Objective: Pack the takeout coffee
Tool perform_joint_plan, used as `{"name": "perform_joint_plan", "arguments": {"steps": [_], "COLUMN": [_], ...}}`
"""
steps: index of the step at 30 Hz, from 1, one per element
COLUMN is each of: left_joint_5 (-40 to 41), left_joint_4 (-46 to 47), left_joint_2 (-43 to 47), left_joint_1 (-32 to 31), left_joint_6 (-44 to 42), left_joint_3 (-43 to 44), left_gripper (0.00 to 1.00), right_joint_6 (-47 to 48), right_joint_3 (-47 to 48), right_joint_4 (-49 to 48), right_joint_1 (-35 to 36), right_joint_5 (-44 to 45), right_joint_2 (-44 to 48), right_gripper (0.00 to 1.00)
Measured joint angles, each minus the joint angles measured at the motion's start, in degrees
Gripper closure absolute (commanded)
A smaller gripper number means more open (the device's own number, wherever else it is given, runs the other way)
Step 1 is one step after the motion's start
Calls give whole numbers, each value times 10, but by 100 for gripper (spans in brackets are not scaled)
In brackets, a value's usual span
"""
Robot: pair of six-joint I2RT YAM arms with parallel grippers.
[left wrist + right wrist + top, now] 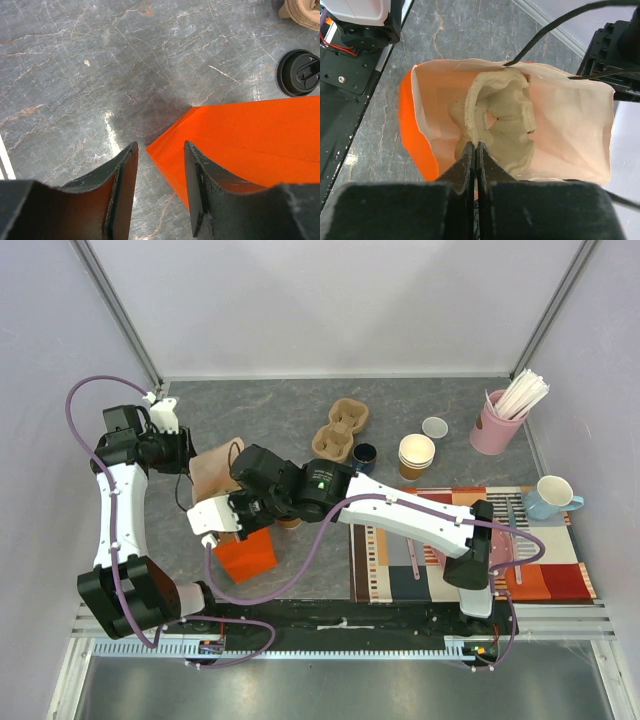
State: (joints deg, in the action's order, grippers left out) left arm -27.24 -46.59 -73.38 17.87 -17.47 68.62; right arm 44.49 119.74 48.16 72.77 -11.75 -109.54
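Observation:
An orange paper bag (pixel 246 554) with a pale inside lies under my right wrist; its mouth (pixel 570 125) faces the right wrist camera. My right gripper (pixel 476 145) is shut on the edge of a pulp cup carrier (pixel 507 117) that sits inside the bag. My left gripper (pixel 160 147) is open and hovers over a corner of the bag (pixel 240 140), gripping nothing. A round black lid (pixel 298 72) shows beyond the bag, and also in the top view (pixel 364 457). It looks like the takeout coffee, but its cup body is hidden.
A second pulp carrier (pixel 340 430) lies at the back centre. A stack of lidless paper cups (pixel 416 455), a clear lid (pixel 434 427), a pink holder of straws (pixel 497 425) and a blue mug (pixel 548 498) stand to the right. A striped mat (pixel 480 560) is at the front right.

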Motion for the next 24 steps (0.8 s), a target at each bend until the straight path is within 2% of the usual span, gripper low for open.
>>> {"name": "perform_joint_plan", "arguments": {"steps": [9, 13, 21, 24], "left_joint_5": [-4, 0, 7, -46], "left_joint_4": [-1, -16, -16, -23], "left_joint_2": [0, 0, -1, -5], "left_joint_1": [0, 0, 3, 4], "left_joint_6": [-2, -5, -16, -17], "left_joint_3": [2, 36, 154, 184], "left_gripper": [51, 50, 35, 31], "right_joint_6": [19, 20, 58, 71], "right_joint_3": [0, -1, -40, -55], "right_joint_4": [5, 6, 4, 5], "right_joint_1": [6, 10, 13, 13], "right_joint_5": [20, 29, 24, 21], "right_joint_2": [-17, -20, -12, -12], "right_gripper": [100, 100, 100, 100]}}
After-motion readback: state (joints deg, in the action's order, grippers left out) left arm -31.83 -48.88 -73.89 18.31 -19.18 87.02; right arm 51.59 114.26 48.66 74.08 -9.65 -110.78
